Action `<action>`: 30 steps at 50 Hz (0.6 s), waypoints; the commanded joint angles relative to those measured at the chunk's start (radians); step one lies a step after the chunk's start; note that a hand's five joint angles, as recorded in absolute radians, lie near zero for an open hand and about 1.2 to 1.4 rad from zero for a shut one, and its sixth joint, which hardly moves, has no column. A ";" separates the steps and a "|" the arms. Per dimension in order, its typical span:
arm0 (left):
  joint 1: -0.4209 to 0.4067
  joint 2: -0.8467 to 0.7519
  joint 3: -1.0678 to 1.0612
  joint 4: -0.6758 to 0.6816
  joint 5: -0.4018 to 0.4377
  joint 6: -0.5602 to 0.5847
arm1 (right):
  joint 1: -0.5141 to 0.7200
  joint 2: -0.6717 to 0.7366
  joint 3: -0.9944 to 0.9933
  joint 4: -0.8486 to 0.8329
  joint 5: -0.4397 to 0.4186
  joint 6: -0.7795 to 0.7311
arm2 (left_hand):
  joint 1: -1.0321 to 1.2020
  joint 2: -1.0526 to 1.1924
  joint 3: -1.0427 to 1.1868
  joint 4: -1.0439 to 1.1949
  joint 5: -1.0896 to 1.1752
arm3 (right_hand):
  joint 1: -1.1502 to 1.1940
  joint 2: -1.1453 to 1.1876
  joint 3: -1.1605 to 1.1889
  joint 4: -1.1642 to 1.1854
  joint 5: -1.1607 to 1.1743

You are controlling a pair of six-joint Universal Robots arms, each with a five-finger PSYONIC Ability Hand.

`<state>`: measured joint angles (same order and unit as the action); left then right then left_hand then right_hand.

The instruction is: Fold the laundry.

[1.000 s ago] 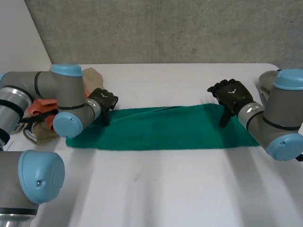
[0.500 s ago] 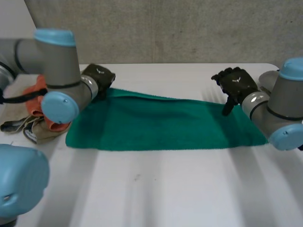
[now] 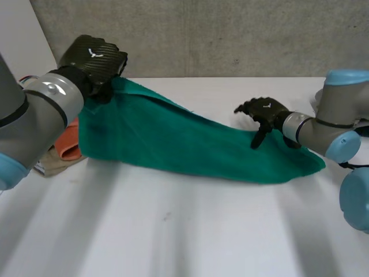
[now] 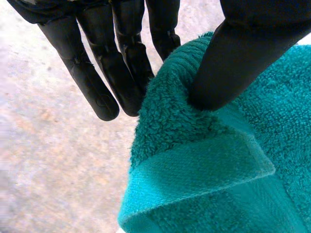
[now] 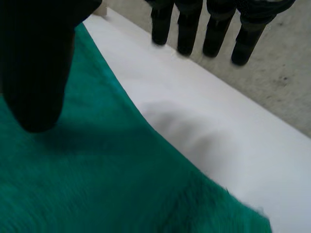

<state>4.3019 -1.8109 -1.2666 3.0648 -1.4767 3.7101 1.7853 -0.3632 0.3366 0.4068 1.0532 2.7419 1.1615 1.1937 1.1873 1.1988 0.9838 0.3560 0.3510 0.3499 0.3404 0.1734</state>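
Left hand pinches the towel by a corner, now raised off the table; the right wrist view shows the right hand spread.

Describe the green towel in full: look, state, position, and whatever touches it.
The green towel is thick teal terry with a flat woven band near its hem. The left robot hand pinches one far corner between thumb and fingers and holds it above the white table, so the cloth slopes down to its right end, which lies flat. The right robot hand, fingers open, sits at the far edge near that end.
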 commanded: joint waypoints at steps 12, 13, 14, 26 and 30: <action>0.076 -0.068 0.077 0.244 0.101 -0.047 | 0.051 -0.106 -0.149 -0.245 0.232 0.137 | 0.235 0.203 0.209 0.197 0.238 | 1.040 1.045 1.046 1.056 1.048; 0.073 -0.080 0.105 0.242 0.102 -0.050 | 0.049 -0.132 -0.146 -0.290 0.275 0.162 | 0.235 0.203 0.209 0.197 0.238 | 1.040 1.045 1.046 1.056 1.048; 0.070 -0.093 0.139 0.241 0.099 -0.053 | 0.049 -0.157 -0.139 -0.322 0.307 0.179 | 0.235 0.203 0.209 0.197 0.238 | 1.040 1.045 1.046 1.056 1.048; 0.033 -0.177 0.400 0.086 0.027 -0.156 | 0.008 -0.522 0.333 -0.510 0.260 0.271 | 0.235 0.203 0.209 0.197 0.238 | 1.040 1.045 1.046 1.056 1.048; 0.019 -0.133 0.323 0.049 0.052 -0.162 | 0.005 -0.534 0.447 -0.485 0.211 0.280 | 0.235 0.203 0.209 0.197 0.238 | 0.439 0.444 0.446 0.455 0.447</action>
<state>4.3397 -1.9874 -0.8791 3.1785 -1.4415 3.5681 1.7925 -0.8584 0.6013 -0.1125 1.3720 3.0164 1.1615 1.1956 1.1873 1.2009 0.9837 0.9949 0.9978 1.0030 1.0088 0.8409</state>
